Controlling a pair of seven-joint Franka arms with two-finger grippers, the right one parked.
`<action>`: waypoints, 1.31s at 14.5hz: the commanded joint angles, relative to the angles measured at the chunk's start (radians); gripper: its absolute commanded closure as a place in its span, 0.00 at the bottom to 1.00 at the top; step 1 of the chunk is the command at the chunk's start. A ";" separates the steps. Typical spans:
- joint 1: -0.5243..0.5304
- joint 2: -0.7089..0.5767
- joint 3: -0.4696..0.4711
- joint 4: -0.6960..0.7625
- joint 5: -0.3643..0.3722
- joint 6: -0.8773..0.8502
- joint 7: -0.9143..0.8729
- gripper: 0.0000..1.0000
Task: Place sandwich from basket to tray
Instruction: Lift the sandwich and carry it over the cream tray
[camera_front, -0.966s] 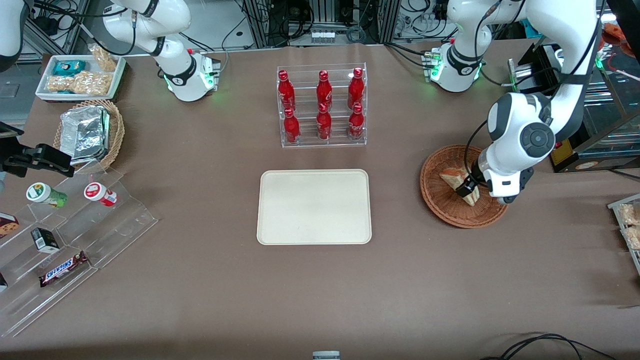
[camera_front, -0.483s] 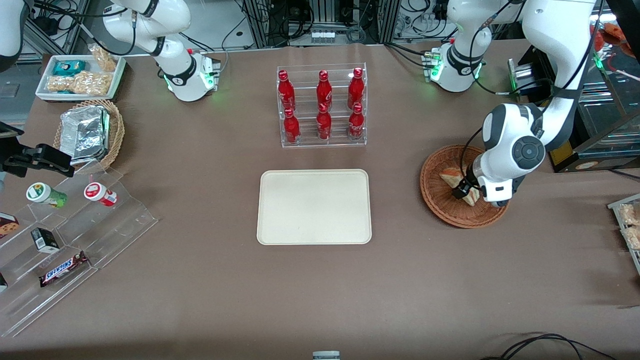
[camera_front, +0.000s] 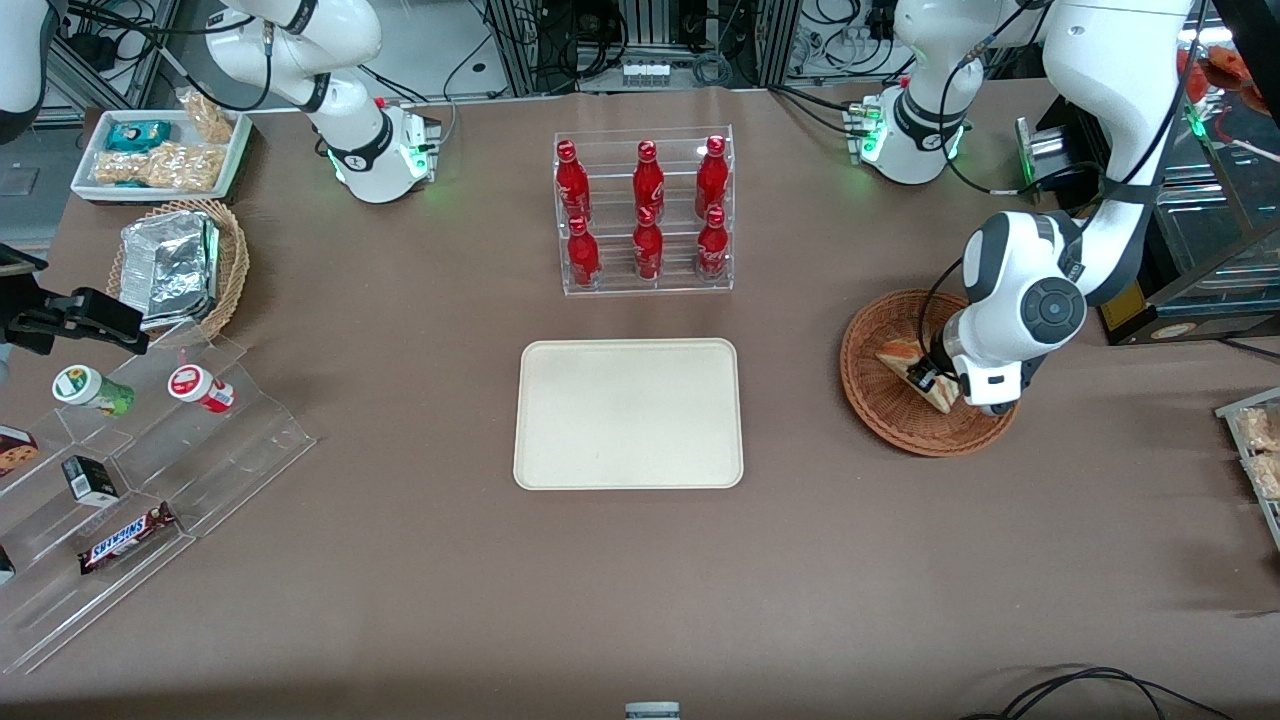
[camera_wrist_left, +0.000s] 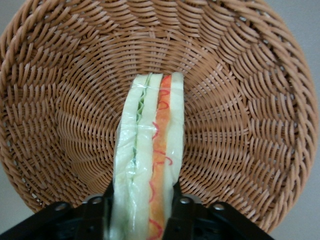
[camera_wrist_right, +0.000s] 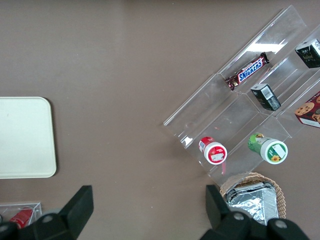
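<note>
Tool (camera_front: 932, 381) in basket (camera_front: 880, 405), wrist view shows fingers (camera_wrist_left: 176, 207) clamping sandwich (camera_wrist_left: 147, 165)

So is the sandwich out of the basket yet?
Not yet: the sandwich sits inside the basket, with the gripper shut on its sides.

Six red bottles (camera_front: 645, 212), foil packet (camera_front: 168, 268)
</note>
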 joint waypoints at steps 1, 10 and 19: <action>-0.002 -0.089 -0.003 0.007 -0.001 -0.073 0.038 0.92; -0.324 0.057 -0.009 0.426 -0.003 -0.271 0.097 0.90; -0.625 0.415 -0.007 0.744 0.016 -0.210 0.109 0.85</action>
